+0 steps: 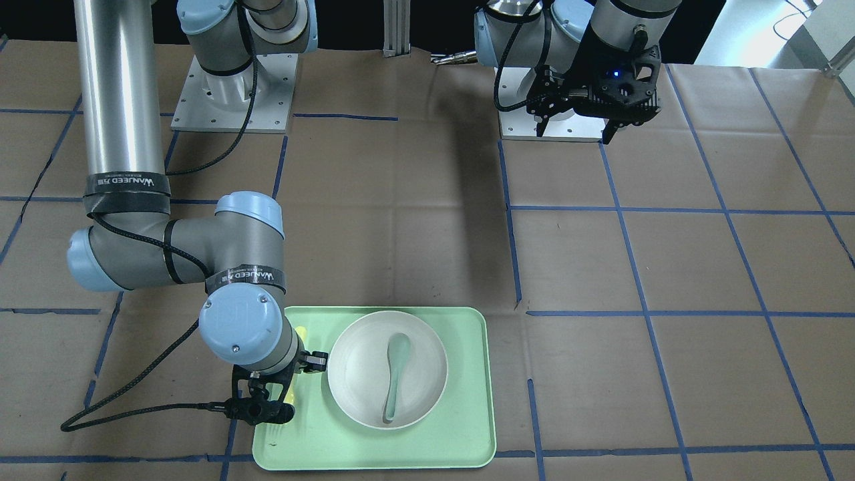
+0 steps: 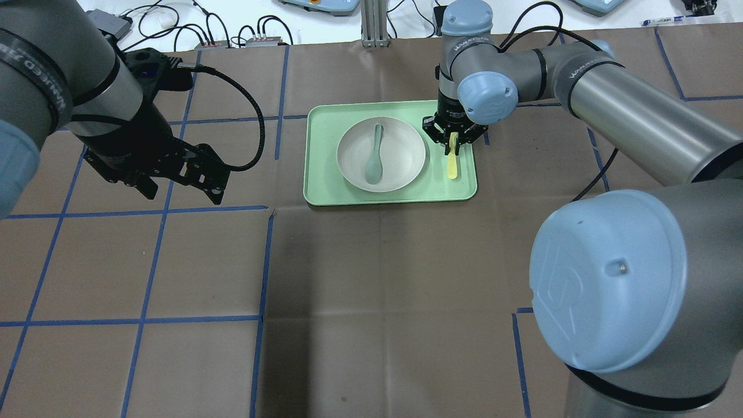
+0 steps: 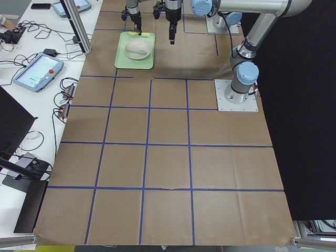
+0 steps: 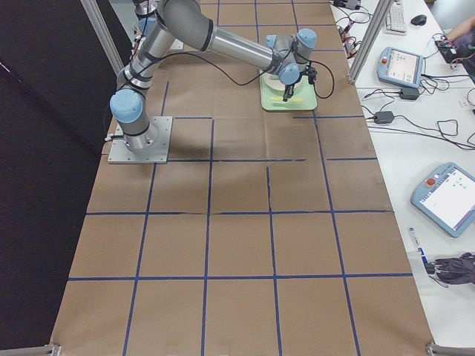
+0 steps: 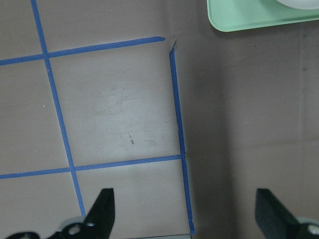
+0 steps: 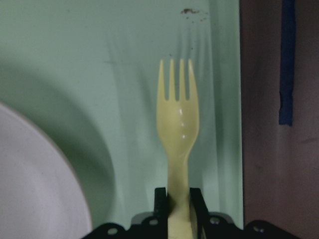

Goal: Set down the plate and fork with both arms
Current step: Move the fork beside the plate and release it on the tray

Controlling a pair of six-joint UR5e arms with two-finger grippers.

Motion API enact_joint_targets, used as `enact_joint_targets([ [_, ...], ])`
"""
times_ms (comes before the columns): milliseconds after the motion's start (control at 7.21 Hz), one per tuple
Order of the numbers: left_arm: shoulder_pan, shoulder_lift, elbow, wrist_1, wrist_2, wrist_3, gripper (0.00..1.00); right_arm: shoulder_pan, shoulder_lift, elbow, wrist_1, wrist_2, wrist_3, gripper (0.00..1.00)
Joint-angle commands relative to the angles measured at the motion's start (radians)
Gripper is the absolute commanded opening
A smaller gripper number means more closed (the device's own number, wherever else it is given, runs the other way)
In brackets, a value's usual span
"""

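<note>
Brown paper, faintly creased and marked into squares with blue tape, covers the table [image 2: 371,278]. The mint tray [image 2: 325,188] lies toward the table's far edge, away from the robot. On it sits the plate [image 2: 354,154], with a spoon [image 2: 374,159] lying in it. The fork [image 2: 451,165] is over the tray's bare strip just beside the plate, on the robot's right of it, with its tines pointing away from the robot. Whether it touches the tray cannot be told. The right tool [image 2: 453,139] is closed narrow on the fork's handle. The left tool [image 2: 183,191] hangs over bare paper well apart from the tray, its jaws wide and holding nothing. Along the far edge runs a white bench [image 4: 415,167] with teach pendants [image 3: 35,72] and loose cables [image 3: 21,31]
</note>
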Motion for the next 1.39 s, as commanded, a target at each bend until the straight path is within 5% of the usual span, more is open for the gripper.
enact_joint_targets([
  [0,0.000,-0.001,0.001,0.000,0.000,0.000,1.00,0.001,0.020,-0.001,-0.021,0.004,-0.002,0.04],
  [139,0.000,-0.001,0.001,0.000,0.000,0.000,1.00,0.001,0.020,-0.002,-0.021,-0.005,-0.002,0.26],
  [277,0.000,-0.001,0.001,0.000,0.000,0.000,1.00,0.001,0.015,-0.004,-0.024,-0.003,-0.007,0.87],
  [416,0.001,-0.001,0.001,0.000,0.000,0.000,1.00,-0.001,0.007,-0.004,-0.024,0.001,-0.008,1.00],
  [971,0.001,-0.001,0.000,0.000,0.000,0.000,1.00,-0.004,-0.090,0.004,-0.007,0.007,-0.011,1.00],
  [1249,0.001,-0.001,0.000,0.000,0.000,0.000,1.00,-0.013,-0.208,0.016,0.128,0.006,-0.071,1.00],
])
